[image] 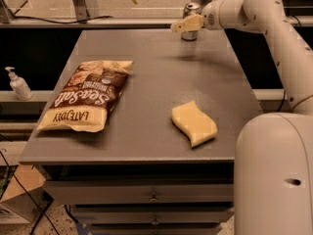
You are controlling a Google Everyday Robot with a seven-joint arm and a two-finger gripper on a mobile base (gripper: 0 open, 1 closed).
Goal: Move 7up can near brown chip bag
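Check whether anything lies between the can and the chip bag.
Nothing visible does. The can, behind the gripper at the far edge, has bare tabletop toward the chip bag; the sponge lies aside.

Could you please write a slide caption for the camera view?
Gripper at the 7up can on the table's far edge; brown chip bag and yellow sponge lie nearer the camera.

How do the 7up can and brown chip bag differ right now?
The 7up can stands upright at the far edge; the brown chip bag lies flat nearer the front. The can is small and silvery; the bag is large and brown. The tool is at the can, far from the bag. Both rest on the table.
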